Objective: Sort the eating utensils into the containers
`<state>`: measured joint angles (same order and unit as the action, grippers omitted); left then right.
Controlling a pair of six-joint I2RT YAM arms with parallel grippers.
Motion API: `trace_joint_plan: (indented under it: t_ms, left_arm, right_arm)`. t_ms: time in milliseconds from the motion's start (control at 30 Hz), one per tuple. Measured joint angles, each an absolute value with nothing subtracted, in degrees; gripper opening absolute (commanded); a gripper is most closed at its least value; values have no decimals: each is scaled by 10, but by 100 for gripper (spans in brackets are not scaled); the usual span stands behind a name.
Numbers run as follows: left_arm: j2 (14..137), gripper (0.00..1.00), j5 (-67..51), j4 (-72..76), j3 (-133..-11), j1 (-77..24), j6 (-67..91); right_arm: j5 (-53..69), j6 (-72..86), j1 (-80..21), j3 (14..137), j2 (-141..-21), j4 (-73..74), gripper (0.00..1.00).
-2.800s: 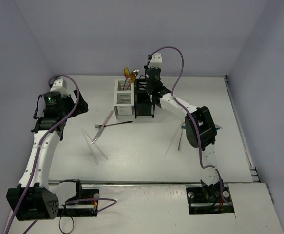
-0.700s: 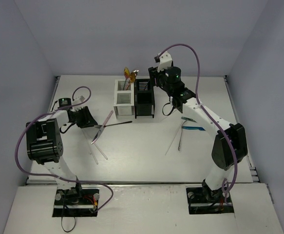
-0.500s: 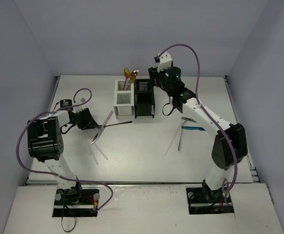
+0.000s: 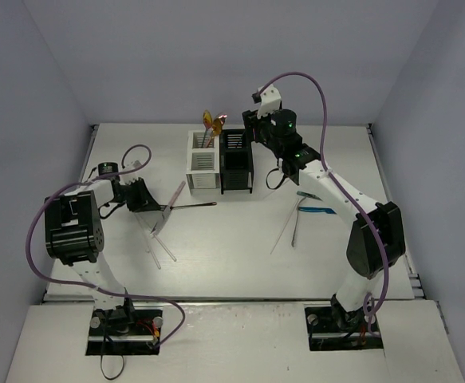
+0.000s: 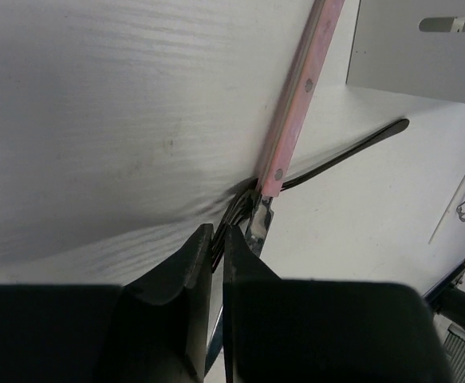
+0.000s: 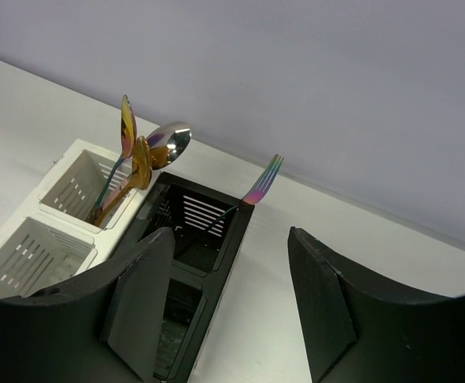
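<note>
My left gripper (image 4: 154,204) lies low on the table, shut on the tines of a black fork (image 5: 352,148); the left wrist view shows the tines pinched between its jaws (image 5: 218,236). A pink-handled knife (image 5: 296,104) lies across that fork (image 4: 192,203). The white container (image 4: 202,166) holds gold spoons (image 6: 132,155). The black container (image 4: 236,171) holds an iridescent fork (image 6: 262,182) leaning in its far corner. My right gripper (image 6: 230,233) hovers open and empty above the black container (image 6: 229,244).
Clear sticks (image 4: 159,249) lie on the table just beside the left gripper. A teal utensil (image 4: 316,209) and thin sticks (image 4: 286,227) lie under the right arm. The white container's wall (image 5: 415,48) stands just beyond the knife.
The left arm swung down to the table, slid right to the fork's tines, and its jaws closed on them. The right gripper rose clear of the black container, then held still.
</note>
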<state>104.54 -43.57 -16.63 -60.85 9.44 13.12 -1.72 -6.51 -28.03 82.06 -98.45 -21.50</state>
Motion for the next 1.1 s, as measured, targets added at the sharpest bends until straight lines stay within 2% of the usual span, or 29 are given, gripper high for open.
trace_joint_plan:
  t_ms: [133, 367, 500, 567, 633, 667, 700, 733, 900, 1000, 1100]
  left_arm:
    - [1016, 0, -417, -210, -622, 92, 108]
    - [895, 0, -313, -293, -694, 68, 33]
    - [846, 0, -264, -321, -724, 56, -24]
    - [833, 0, -252, -335, -725, 56, -48]
    - [823, 0, -243, -347, -724, 56, -71]
    - [818, 0, -240, -352, -724, 56, -82]
    - [812, 0, -240, -357, -723, 56, -92]
    - [803, 0, -240, -361, -723, 56, -104]
    - [741, 0, -272, -371, -723, 56, -163]
    - [705, 0, -306, -375, -724, 56, -193]
    - [692, 0, -342, -398, -740, 56, -212]
  right_arm:
    - [-13, -65, -280, 821, -985, -213, 55]
    - [1, -68, -280, 802, -962, -211, 53]
    - [23, -79, -280, 781, -930, -207, 55]
    - [37, -84, -280, 775, -915, -203, 61]
    - [61, -90, -280, 768, -898, -201, 71]
    - [73, -92, -280, 764, -889, -199, 79]
    - [85, -90, -280, 760, -880, -197, 94]
    - [96, -87, -281, 757, -871, -192, 100]
    - [142, -65, -282, 757, -844, -167, 98]
    - [163, -55, -285, 756, -839, -151, 86]
    - [160, -80, -313, 742, -827, -144, 69]
